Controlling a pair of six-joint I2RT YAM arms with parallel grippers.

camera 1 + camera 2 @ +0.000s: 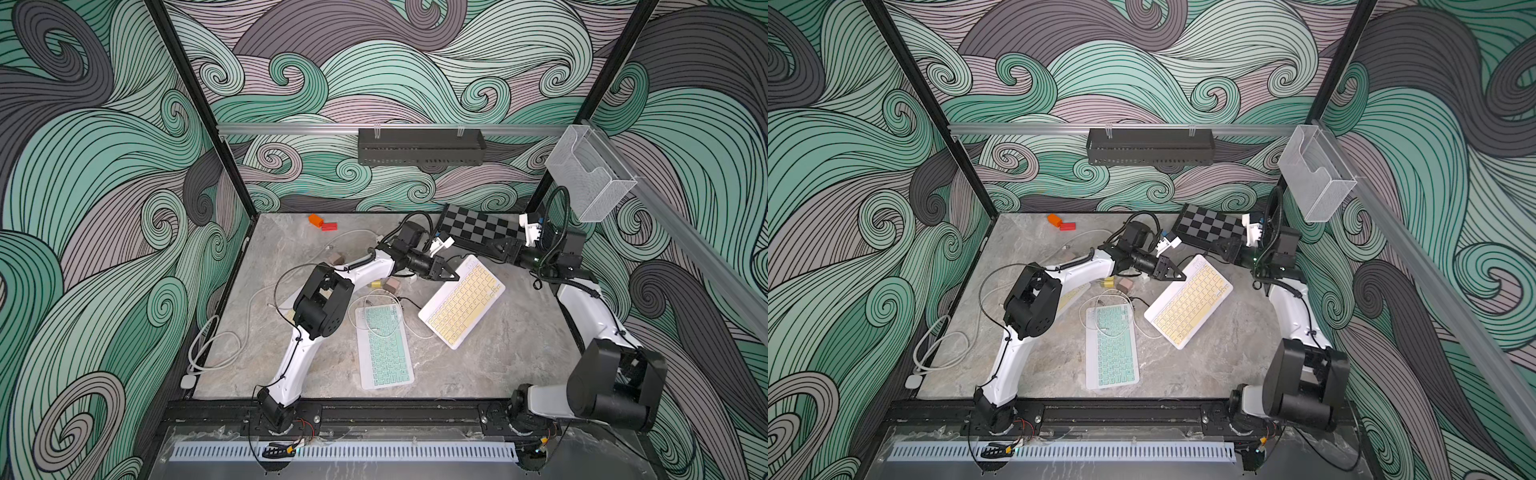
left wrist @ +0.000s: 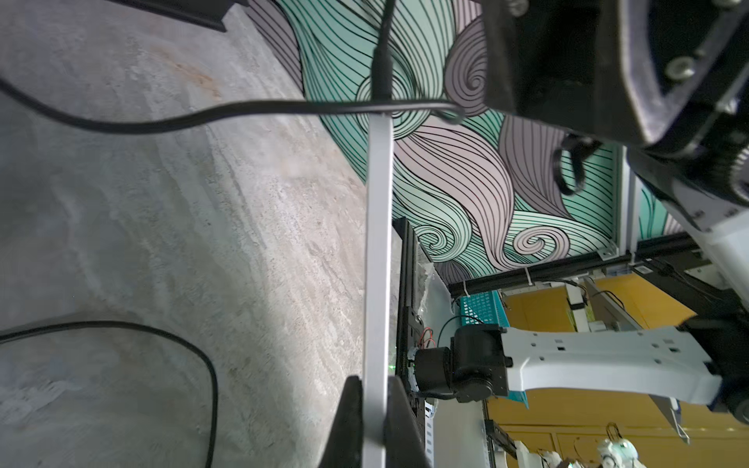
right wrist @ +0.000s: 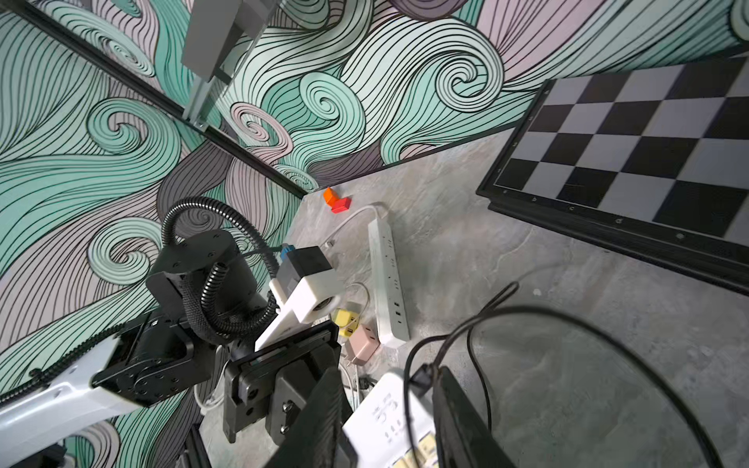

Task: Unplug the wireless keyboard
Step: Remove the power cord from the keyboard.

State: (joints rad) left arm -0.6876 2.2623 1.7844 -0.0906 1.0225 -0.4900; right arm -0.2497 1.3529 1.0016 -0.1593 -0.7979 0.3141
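**Mia:** Where is the yellow keyboard [image 1: 463,301]?

**Ben:** It is held up off the table [image 1: 498,353], just in front of the chessboard [image 1: 478,226], and it sits crooked to it.

**Mia:** Is a claw holding it?

**Ben:** Yes. The left claw [image 2: 375,389] is pinched tight on its thin edge, near the end closest to the chessboard.

**Mia:** What about the right claw?

**Ben:** The right claw [image 3: 387,372] is just short of the keyboard corner closest to the chessboard. Its fingers [image 3: 458,405] are partway apart. The corner and the plug [image 3: 421,376] are just beyond their tips. They grip nothing.

**Mia:** Where is the plug?

**Ben:** It sits right against that corner, just beyond one finger. Its black cord [image 2: 227,111] loops over the table.

**Mia:** Anything else?

**Ben:** A green keyboard [image 1: 384,347] lies flat, farther from the chessboard than the yellow one.
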